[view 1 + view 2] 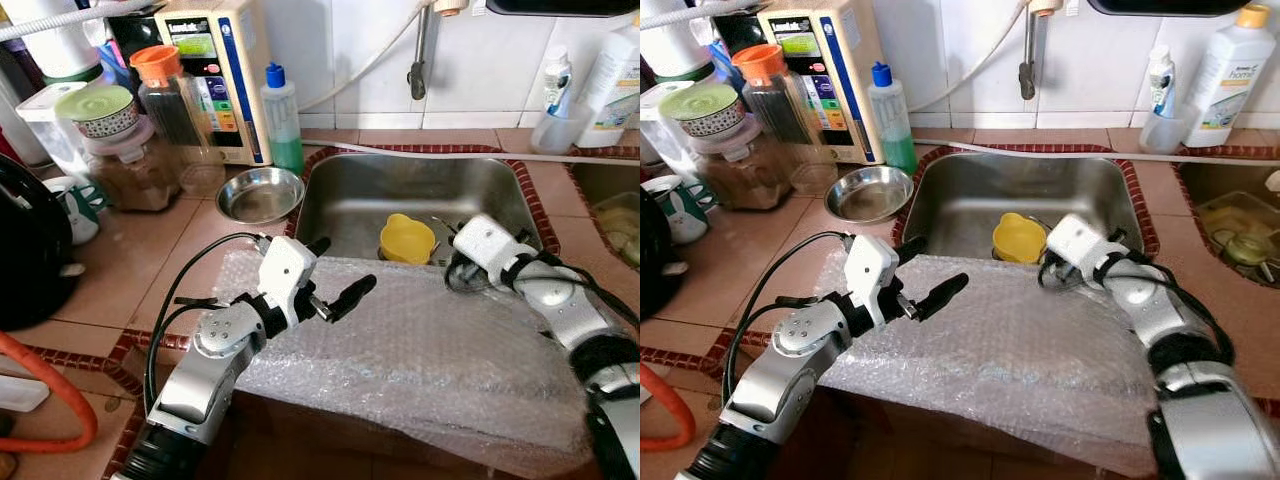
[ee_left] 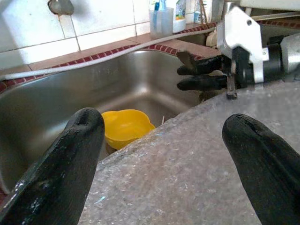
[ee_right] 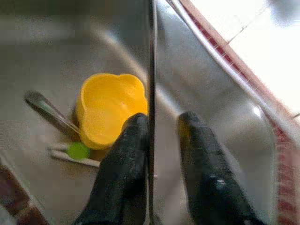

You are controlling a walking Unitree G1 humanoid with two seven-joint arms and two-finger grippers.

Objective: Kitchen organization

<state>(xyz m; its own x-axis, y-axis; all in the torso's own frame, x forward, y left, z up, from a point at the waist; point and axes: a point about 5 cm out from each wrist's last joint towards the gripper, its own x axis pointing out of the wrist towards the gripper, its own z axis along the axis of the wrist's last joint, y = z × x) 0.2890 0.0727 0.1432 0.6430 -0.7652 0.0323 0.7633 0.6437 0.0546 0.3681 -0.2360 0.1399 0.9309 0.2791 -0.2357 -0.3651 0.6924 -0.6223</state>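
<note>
A sheet of bubble wrap [image 1: 420, 350] lies over the front edge of the steel sink [image 1: 400, 185]. My left gripper [image 1: 345, 265] hovers open just above the wrap's left part, fingers spread wide. A yellow cup [image 1: 407, 238] stands on the sink floor, with a spoon [image 3: 47, 110] and a small green piece [image 3: 77, 150] beside it. My right gripper [image 3: 161, 117] reaches down into the sink to the right of the cup, its fingers only narrowly apart. A thin dark edge runs along one finger [image 3: 129, 154]; I cannot make out what it is.
A steel bowl [image 1: 260, 193] sits on the tiled counter left of the sink. Behind it stand a green soap bottle [image 1: 283, 115], jars [image 1: 150, 130] and a water purifier [image 1: 215, 70]. A faucet [image 1: 420, 60] hangs over the sink. A second basin [image 1: 610, 210] lies at the right.
</note>
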